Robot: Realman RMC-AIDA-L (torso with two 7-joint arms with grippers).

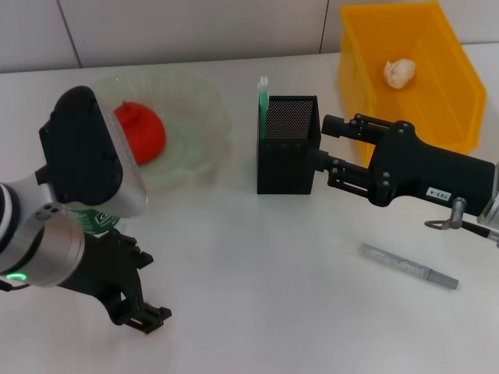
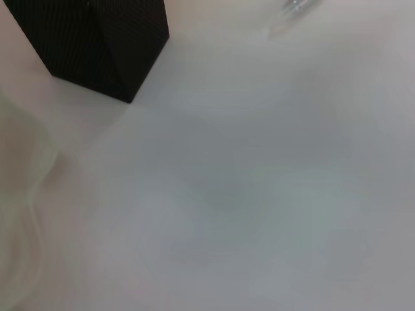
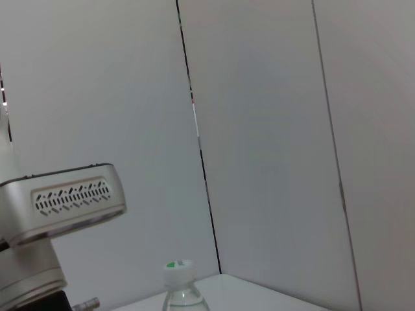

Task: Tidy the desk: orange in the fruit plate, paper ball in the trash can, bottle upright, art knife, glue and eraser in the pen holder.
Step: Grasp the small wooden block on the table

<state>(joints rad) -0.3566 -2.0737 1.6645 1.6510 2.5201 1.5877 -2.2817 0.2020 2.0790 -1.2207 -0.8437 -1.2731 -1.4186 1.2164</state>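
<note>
The orange (image 1: 140,131) lies in the pale green fruit plate (image 1: 204,109) at the back left. The paper ball (image 1: 400,72) lies in the yellow bin (image 1: 452,86). The black mesh pen holder (image 1: 287,144) stands mid-table with a green and white stick (image 1: 263,92) rising from it. It also shows in the left wrist view (image 2: 97,45). The grey art knife (image 1: 409,266) lies flat on the table at the right. My right gripper (image 1: 326,149) is open and empty beside the holder's right wall. My left gripper (image 1: 144,315) is open near the front left. The bottle (image 1: 97,222) stands behind my left arm, mostly hidden; its cap (image 3: 179,267) shows upright. A bit of the eraser shows under my left gripper.
The white table (image 1: 257,257) has bare room between the holder and its front edge. The plate's rim (image 2: 19,194) and the knife's end (image 2: 295,8) show in the left wrist view. My left arm's wrist housing (image 3: 65,201) shows in the right wrist view.
</note>
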